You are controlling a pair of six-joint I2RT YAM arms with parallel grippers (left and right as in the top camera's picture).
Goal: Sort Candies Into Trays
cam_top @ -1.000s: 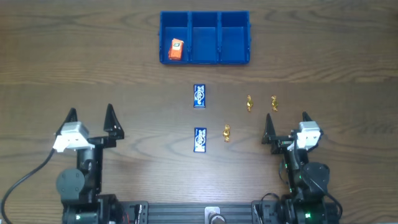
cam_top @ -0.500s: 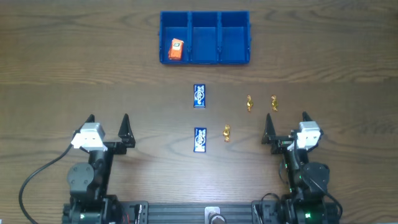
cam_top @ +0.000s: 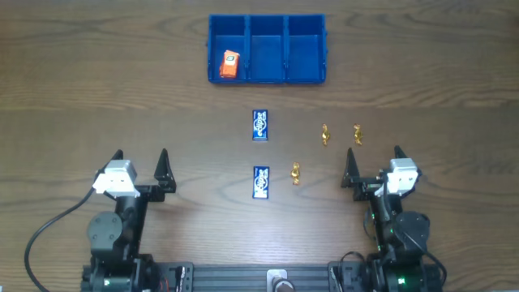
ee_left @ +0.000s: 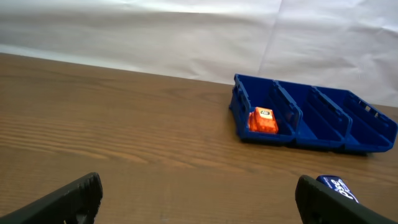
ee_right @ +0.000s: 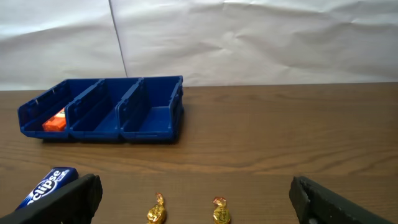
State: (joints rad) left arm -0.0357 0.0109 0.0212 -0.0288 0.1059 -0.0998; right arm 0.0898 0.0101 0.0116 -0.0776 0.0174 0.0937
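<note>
A blue tray with three compartments stands at the far middle of the table; an orange candy lies in its left compartment, and the other two hold nothing. Two blue wrapped candies lie in a line nearer the arms. Three gold wrapped candies lie to their right. My left gripper is open near the left base, well left of the candies. My right gripper is open near the right base, just short of the gold candies. The tray and orange candy show in the left wrist view.
The wooden table is bare on both sides of the candies. A white sheet hangs behind the table's far edge. A black cable runs from the left arm's base.
The left arm swung right and its gripper turned to face the tray between one second and half a second ago; since then nothing has moved. The right arm has kept still.
</note>
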